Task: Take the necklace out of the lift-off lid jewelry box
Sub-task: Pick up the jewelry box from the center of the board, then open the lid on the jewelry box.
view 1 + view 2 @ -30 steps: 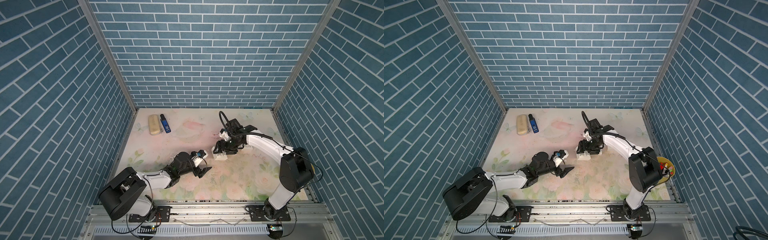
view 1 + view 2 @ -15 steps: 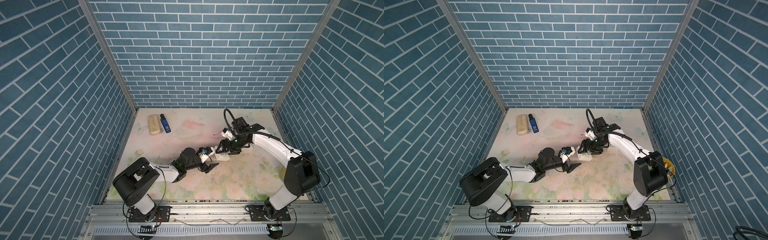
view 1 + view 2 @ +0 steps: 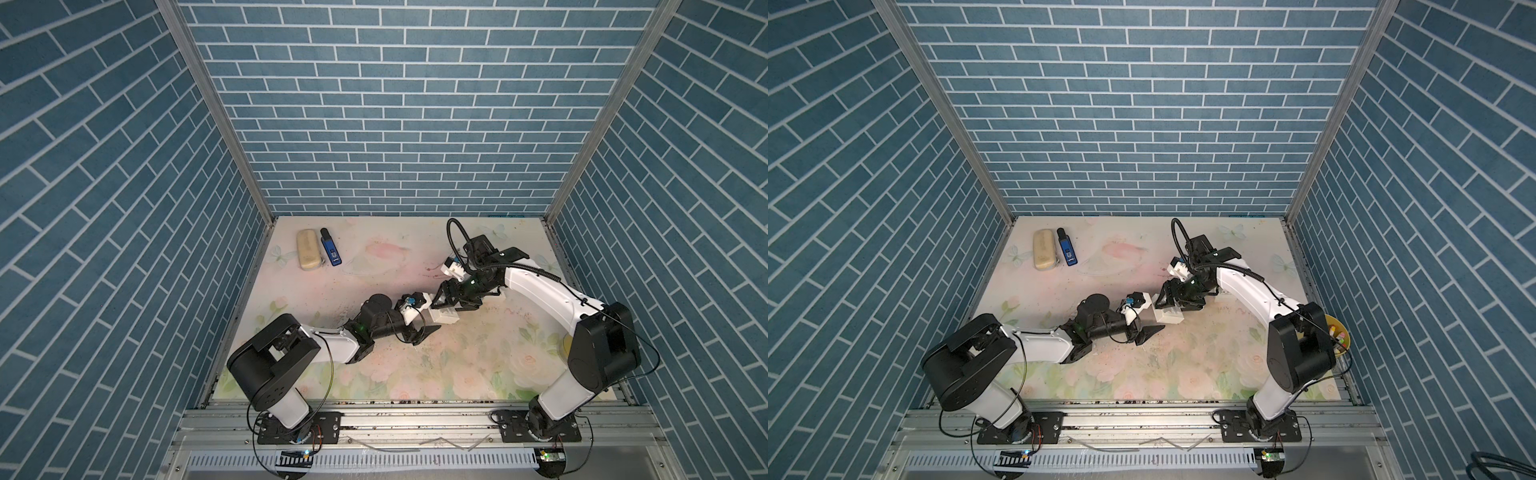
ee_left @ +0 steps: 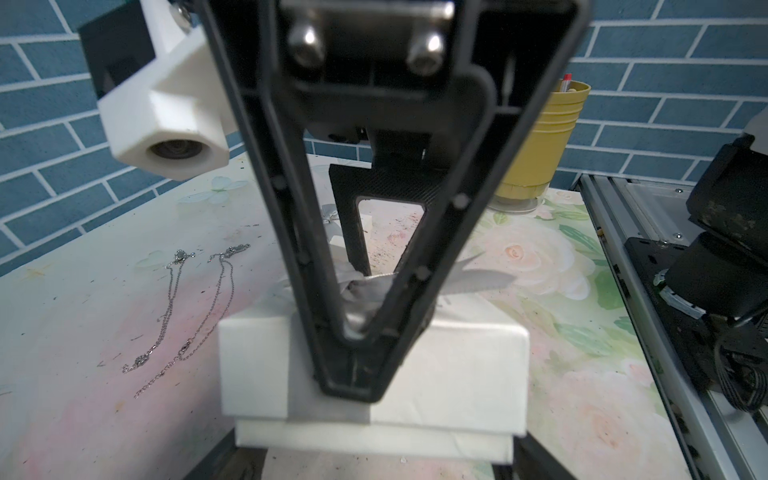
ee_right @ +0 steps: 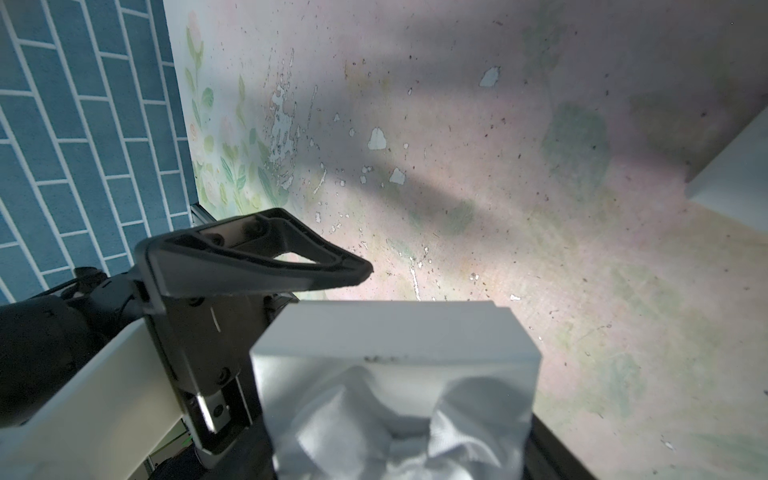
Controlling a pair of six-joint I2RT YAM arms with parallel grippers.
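As right gripper clasps it, jewelry box beside left gripper

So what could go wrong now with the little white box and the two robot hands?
1. The right gripper clamps the lid, but the left gripper is open, its jaws either side of the base. If the lid comes off now, the base might drop and tumble.
2. Both grippers crowd one small box, so they may bump.
3. Thin chains lie loose on the table beside the box; a falling box could hit them.
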